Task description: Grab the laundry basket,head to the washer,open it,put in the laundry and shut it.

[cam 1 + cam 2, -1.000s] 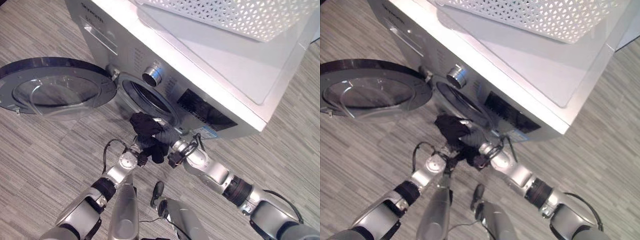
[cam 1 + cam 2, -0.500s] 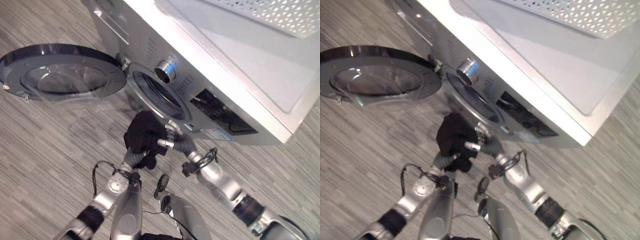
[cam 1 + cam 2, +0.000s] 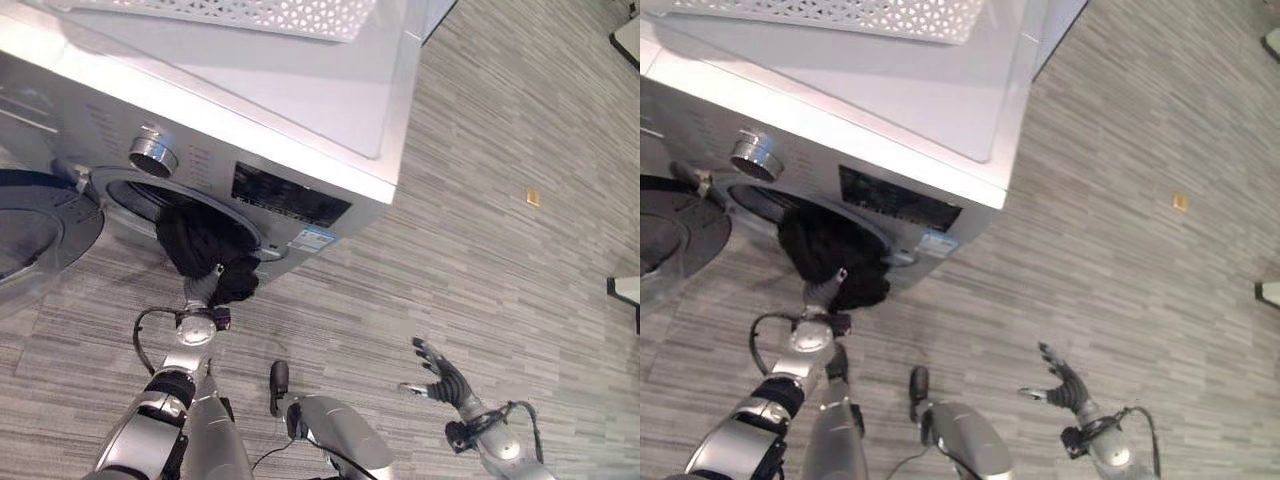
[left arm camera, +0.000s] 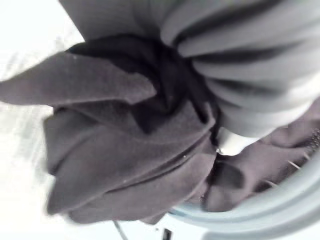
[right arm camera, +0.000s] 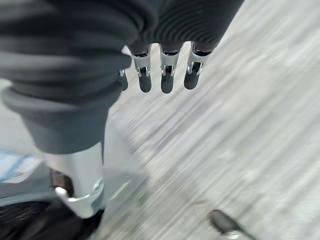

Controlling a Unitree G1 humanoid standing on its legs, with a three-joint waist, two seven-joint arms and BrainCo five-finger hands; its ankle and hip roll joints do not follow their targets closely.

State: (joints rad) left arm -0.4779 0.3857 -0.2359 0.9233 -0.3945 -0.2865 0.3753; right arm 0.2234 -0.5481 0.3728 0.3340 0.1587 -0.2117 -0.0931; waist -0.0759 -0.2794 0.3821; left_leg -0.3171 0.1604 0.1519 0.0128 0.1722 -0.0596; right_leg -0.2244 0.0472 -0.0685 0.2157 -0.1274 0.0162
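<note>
A bundle of black laundry hangs half in the round mouth of the silver washer, draped over its lower rim. My left hand is pressed up into the cloth from below, and the left wrist view has the bunched black laundry right against it. My right hand is far from the washer, low over the floor at the right, open with straight fingers and holding nothing. The white perforated laundry basket stands on the washer's top.
The washer's round door is swung wide open to the left. Grey striped floor stretches to the right, with a small orange mark on it and a pale object at the right edge.
My right hand has let go of the black laundry and swung away right, low over the floor. The left hand now holds the laundry in the washer's mouth. The camera has turned right.
</note>
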